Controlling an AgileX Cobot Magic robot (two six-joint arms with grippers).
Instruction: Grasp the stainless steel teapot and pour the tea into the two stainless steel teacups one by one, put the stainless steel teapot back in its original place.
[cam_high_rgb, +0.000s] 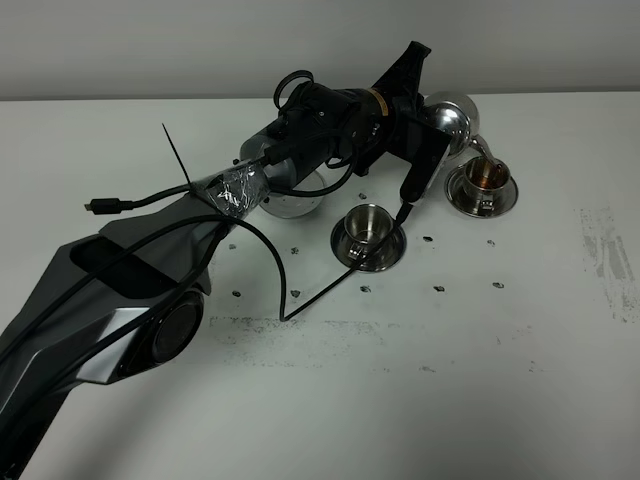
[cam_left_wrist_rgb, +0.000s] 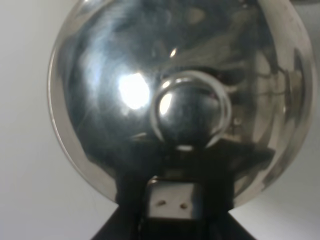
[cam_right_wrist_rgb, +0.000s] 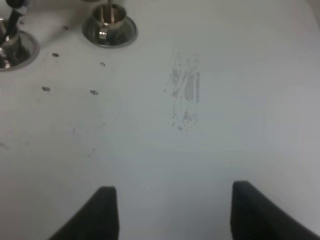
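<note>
Jaws of the left gripper (cam_high_rgb: 432, 132) are clenched on the stainless steel teapot (cam_high_rgb: 456, 116), gripping it at the handle side. The pot hangs clear of the table (cam_high_rgb: 450, 380), tipped over toward its spout (cam_high_rgb: 483, 146). From the left wrist camera it's all lid: the round knob (cam_left_wrist_rgb: 192, 110) sits just ahead of the jaws, and the shiny dome fills the view. Right under that spout tip stands the far teacup (cam_high_rgb: 487, 178) on its saucer (cam_high_rgb: 482, 203), and there's tea (cam_high_rgb: 487, 172) in it, a reddish-brown pool glinting inside. Whether a stream is falling, I can't make out. Just below and back from the jaws sits the near teacup (cam_high_rgb: 367, 226) on its own saucer, showing only bright steel inside. Further back along the left arm, the round steel coaster (cam_high_rgb: 292, 206) peeks out, half hidden under the wrist. Over to the right gripper (cam_right_wrist_rgb: 175, 215): jaws released, the two dark fingertips (cam_right_wrist_rgb: 106, 212) spread wide with only table between them. A grey scuffed patch (cam_right_wrist_rgb: 186, 92) lies ahead of them, and the cups stand well beyond that.
</note>
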